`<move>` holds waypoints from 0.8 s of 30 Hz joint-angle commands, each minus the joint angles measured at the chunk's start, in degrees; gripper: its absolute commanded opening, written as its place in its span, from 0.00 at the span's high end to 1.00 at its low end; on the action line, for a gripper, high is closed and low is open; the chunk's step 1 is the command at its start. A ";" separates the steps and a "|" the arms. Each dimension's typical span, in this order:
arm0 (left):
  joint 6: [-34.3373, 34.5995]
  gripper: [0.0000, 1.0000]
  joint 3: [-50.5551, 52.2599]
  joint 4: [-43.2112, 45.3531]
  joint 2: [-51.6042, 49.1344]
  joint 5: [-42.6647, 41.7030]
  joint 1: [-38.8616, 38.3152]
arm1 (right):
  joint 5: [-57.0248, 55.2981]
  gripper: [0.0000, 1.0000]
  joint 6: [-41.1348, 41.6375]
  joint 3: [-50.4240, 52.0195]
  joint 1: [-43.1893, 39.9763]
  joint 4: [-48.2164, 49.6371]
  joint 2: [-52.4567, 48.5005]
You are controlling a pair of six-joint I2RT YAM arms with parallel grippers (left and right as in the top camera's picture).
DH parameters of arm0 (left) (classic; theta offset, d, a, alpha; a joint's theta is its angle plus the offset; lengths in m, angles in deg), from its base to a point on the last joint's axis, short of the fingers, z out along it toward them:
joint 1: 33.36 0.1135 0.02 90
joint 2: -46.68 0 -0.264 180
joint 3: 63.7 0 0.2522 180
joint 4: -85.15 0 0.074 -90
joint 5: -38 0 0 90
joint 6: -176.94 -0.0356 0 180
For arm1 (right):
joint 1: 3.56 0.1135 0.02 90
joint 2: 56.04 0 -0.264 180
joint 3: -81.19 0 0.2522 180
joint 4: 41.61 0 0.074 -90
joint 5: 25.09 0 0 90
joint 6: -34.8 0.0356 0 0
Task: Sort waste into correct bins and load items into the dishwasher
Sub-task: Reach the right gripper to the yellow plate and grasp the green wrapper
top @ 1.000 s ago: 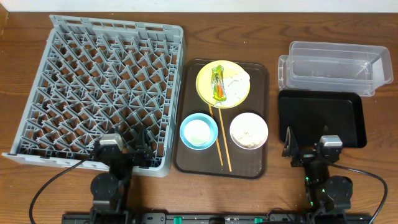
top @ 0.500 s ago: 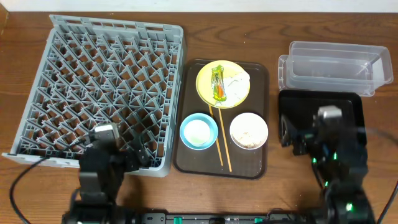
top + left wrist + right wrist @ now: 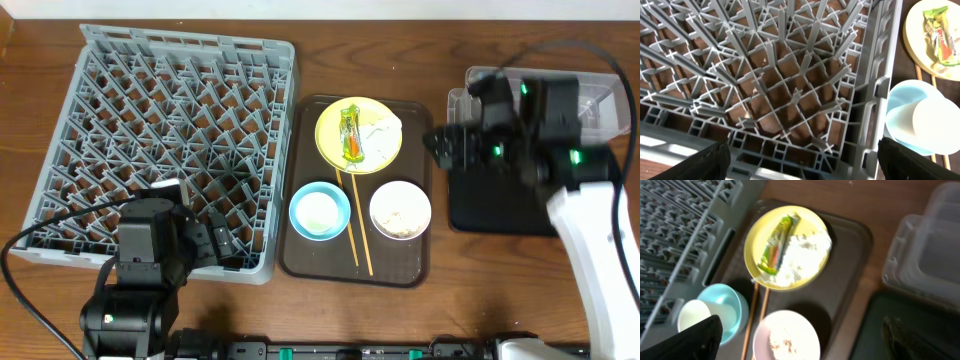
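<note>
Left gripper [image 3: 804, 145]: fingers spread wide, holding nothing. It hangs over the near right corner of the grey dish rack [image 3: 160, 130], and its wrist camera looks down at a slant onto the pegs and lattice there. The rack takes up the left half of the table.

Right gripper [image 3: 802, 325]: fingers wide apart too, holding nothing. From overhead we place it above the right edge of the dark brown serving tray [image 3: 415, 255], between the plate and the bins. Its arm crosses over the clear plastic tub [image 3: 600, 120] and part of the black tray [image 3: 500, 205]. The tub sits at the far right of the table and the black tray lies just in front of it. We cannot tell whether the two touch.

The serving tray lies just right of the rack. At its far end is the yellow plate [image 3: 330, 125], which carries the orange-and-green wrapper [image 3: 350, 132]. The crumpled white napkin [image 3: 381, 130] lies beside the wrapper on its right.

At the near end, on the left, the light blue bowl [image 3: 902, 100] has the small white cup [image 3: 940, 125] sitting inside it. On the right, the white bowl [image 3: 378, 222] holds the heap of rice-like crumbs [image 3: 400, 212].

Two wooden chopsticks [image 3: 360, 225] lie flat on the tray between the two bowls. They are close together and roughly parallel, running from the plate's near rim toward the tray's near edge.
</note>
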 commanded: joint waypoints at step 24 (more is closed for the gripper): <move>0.76 0.06 -1.16 -0.24 0.02 0.28 0.24 | -18.86 0.27 12.17 -5.97 22.23 22.47 -29.92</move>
